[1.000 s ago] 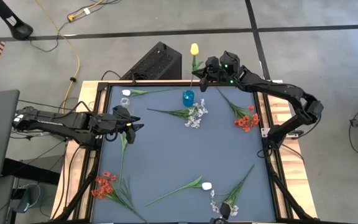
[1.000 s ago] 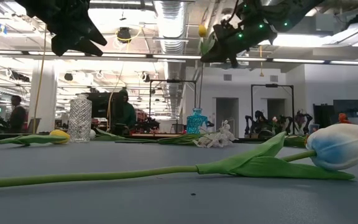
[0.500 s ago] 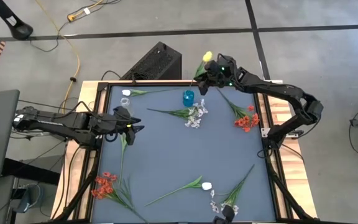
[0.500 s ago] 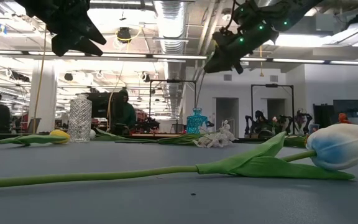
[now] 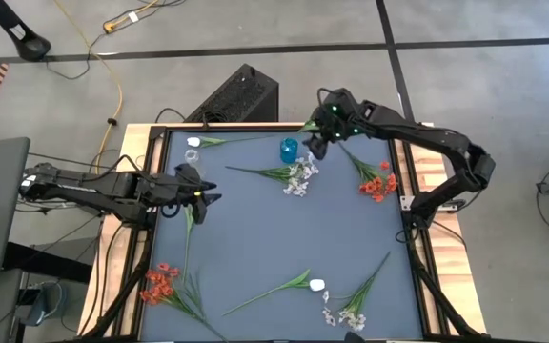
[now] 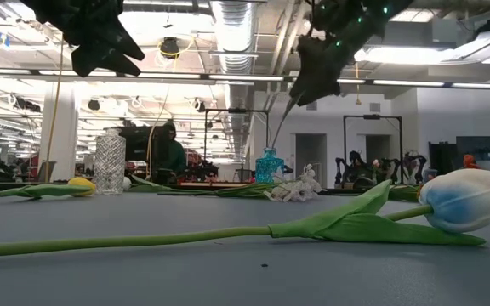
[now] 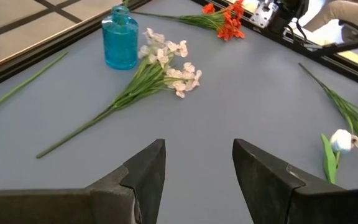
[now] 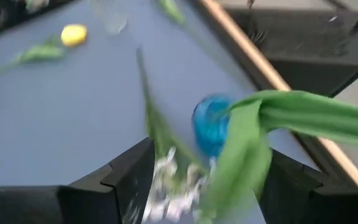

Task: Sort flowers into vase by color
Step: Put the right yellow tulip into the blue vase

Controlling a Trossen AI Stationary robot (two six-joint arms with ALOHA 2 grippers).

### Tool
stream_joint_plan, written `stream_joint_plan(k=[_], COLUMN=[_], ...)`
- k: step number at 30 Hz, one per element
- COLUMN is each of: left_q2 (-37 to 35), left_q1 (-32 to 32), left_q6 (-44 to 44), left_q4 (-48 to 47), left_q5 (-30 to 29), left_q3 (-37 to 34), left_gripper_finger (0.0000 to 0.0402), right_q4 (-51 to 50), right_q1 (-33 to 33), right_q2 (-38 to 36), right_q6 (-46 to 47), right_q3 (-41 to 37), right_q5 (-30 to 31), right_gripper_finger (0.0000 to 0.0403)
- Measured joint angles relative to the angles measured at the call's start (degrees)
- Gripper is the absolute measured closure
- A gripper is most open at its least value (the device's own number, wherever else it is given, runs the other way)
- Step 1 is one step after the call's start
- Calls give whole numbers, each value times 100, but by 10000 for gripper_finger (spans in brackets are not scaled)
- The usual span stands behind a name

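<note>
While the high view shows only the right gripper (image 5: 318, 143) beside the blue vase (image 5: 289, 150) at the far edge, its wrist view catches fingers spread wide, released, with a green stem and leaves (image 8: 278, 118) blurred between them, seemingly reaching into the vase (image 8: 211, 129). Low down, the stem (image 6: 280, 126) slants from vase to gripper. Over on the left, the left gripper (image 7: 197, 163) hovers open, holding nothing, above the mat.
</note>
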Motion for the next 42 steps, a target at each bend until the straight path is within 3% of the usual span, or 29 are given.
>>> stream_joint_plan(k=[8,13,18,26,29,36,42], left_q2=[1,0,0,0,2,0,1], left_q1=[0,1,2,2,0,-1,-1], left_q6=[175,206,206,348,350,558,868], left_q4=[1,0,0,0,-2,-2,-2], left_q5=[160,308,516,767,907,1042,1018], left_q3=[-1,-1,1,1,1,1,-1], left_gripper_finger=[226,226,226,226,226,226,226], right_q4=[-2504,-3347,-3182,-1489,-1822,-2474,-2256], right_q1=[371,676,729,139,-78,-131,9], right_q2=[-2,-2,11,17,17,11,0], right_q6=[-269,-124,47,963,1181,1188,1475], right_q3=[995,1280,1296,1174,1237,1521,1892], right_q5=[0,-3,94,298,249,-504,-225], right_gripper_finger=[132,132,132,132,132,132,132])
